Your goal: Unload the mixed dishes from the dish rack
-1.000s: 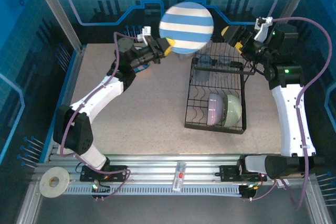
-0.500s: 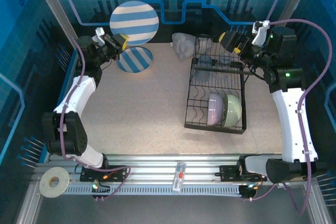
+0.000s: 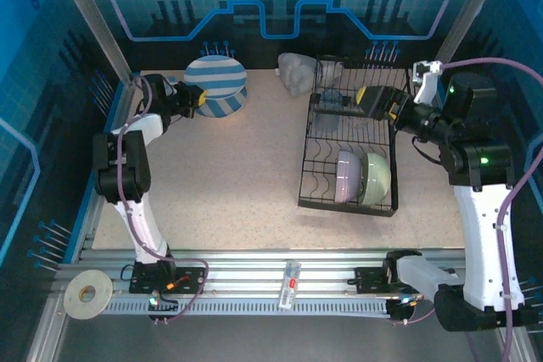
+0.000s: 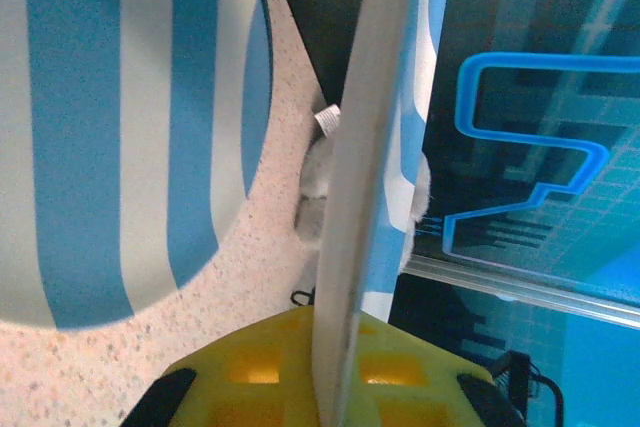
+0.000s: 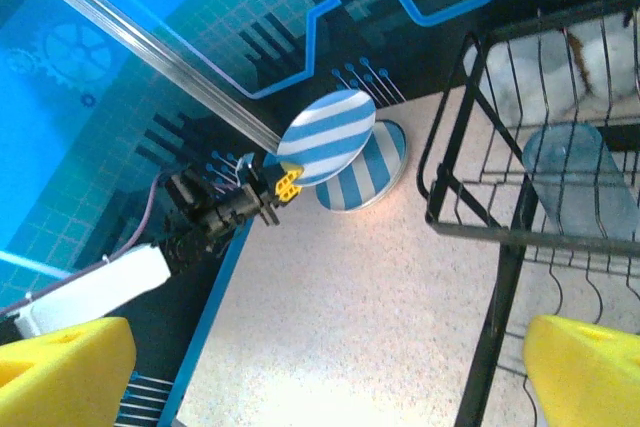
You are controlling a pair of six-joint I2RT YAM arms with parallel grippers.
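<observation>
Top external view: left pincer (image 3: 197, 99) clamps a striped plate (image 3: 215, 76) above a 2nd striped plate (image 3: 229, 107) on the surface (image 3: 221, 184). Right pincer (image 3: 378, 101), spread wide and empty, over dish rack (image 3: 346, 207).

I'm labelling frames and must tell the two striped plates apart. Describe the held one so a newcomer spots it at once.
Go left from the dish rack to the far left corner of the table, where two blue-and-white striped plates are. The held plate is the upper one, its rim clamped in the left pincer; the other plate lies flat on the table beneath it.
</observation>
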